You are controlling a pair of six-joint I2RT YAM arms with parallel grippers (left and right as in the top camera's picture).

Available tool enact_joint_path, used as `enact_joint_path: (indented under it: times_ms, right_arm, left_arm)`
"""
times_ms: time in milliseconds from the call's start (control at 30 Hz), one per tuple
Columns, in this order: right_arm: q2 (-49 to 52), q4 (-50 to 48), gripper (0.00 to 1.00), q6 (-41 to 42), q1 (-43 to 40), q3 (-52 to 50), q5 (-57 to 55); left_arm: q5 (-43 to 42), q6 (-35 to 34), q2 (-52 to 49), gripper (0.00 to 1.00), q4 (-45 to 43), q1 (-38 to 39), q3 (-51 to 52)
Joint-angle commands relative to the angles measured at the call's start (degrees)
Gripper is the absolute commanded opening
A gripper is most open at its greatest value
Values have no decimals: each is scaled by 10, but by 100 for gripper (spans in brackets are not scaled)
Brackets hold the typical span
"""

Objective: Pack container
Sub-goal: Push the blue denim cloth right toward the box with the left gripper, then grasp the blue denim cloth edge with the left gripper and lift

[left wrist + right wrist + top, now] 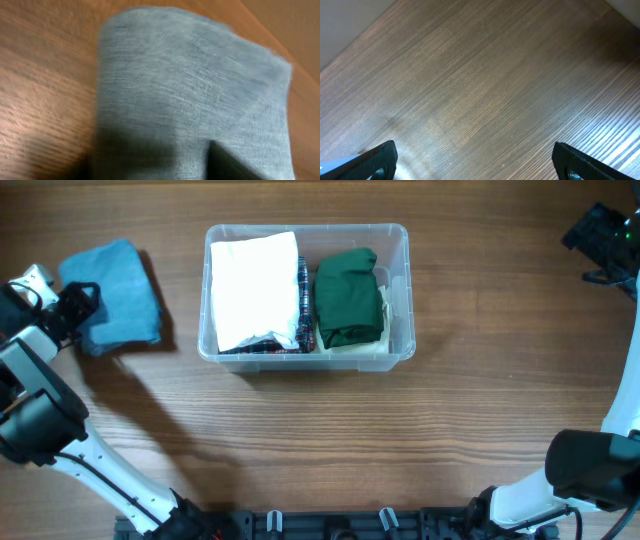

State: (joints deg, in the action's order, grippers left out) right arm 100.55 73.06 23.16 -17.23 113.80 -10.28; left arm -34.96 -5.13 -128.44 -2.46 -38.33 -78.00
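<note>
My left claw [78, 308] sits at the left edge of the surface [480, 75], right up against the near edge of a folded blue cloth [190, 90]. On my left wrist camera the cloth fills over half of the blurred view, so I am very close to it. I see only dark shapes at the bottom of that view. The claw is closing around the fold but not yet pinching it. I judge I am here because this cloth is the one piece lying outside, so it is the next to go in.

Further out, at the middle of the surface and well apart from the cloth, stands the container [404, 300], upright and open at the top. A white cloth [255, 285] fills its left half, lying on a plaid cloth [303, 280] that shows along its right and front edges. A green cloth [348, 298] takes the right half, on top of something pale. The pieces lie flat and side by side, which I take as stacking to save room. The blue cloth would have to go on top of them.

Farthest off, my right claw [475, 157] hovers at the far right corner over bare wood. Its fingers are spread wide with nothing between them. It looks parked there to keep the container's approach free for the left arm.
</note>
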Motion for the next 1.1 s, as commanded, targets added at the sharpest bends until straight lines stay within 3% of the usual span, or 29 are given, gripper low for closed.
enact_joint_path:
  times_ms: [0,67,433,733,1067]
  right_arm:
    - [6,-2,100,9,1,1,3]
    - [6,-2,100,9,1,1,3]
    - [6,-2,100,9,1,1,3]
    - [6,-2,100,9,1,1,3]
    - [6,-2,100,9,1,1,3]
  left_arm:
    - [3,-64,-47,23,26,12,28]
    - [-17,-65,-47,16,23,11,28]
    - [-166,-138,-30,4,-49,11,26]
    - [-193,-181,55,4,-42,11,26]
    - [-193,-183,232,4,30,11,26]
